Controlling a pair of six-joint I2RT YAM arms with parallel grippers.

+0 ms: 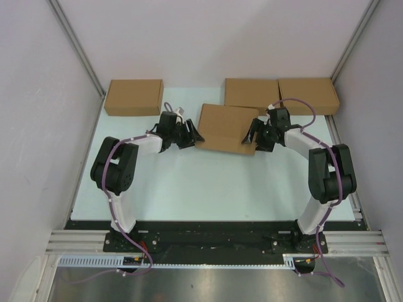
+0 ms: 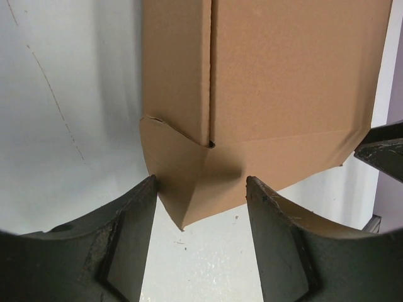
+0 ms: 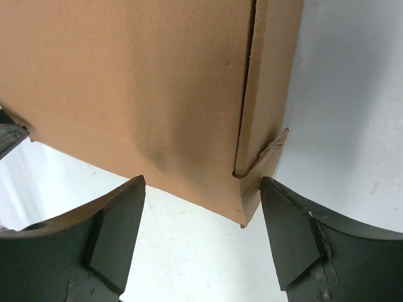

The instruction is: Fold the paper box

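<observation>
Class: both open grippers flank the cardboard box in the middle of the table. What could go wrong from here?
1. A loose corner flap of the paper box pokes out between the fingers of the open left gripper; closing may crush it rather than tuck it.
2. By the right gripper, a crumpled tab sticks out of the side seam and could snag or tear.

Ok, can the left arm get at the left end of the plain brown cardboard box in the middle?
Probably yes: the left gripper stands open right at that end of the plain brown cardboard box, whose corner flap already pokes in between the jaws, and nothing lies in the way.
</observation>
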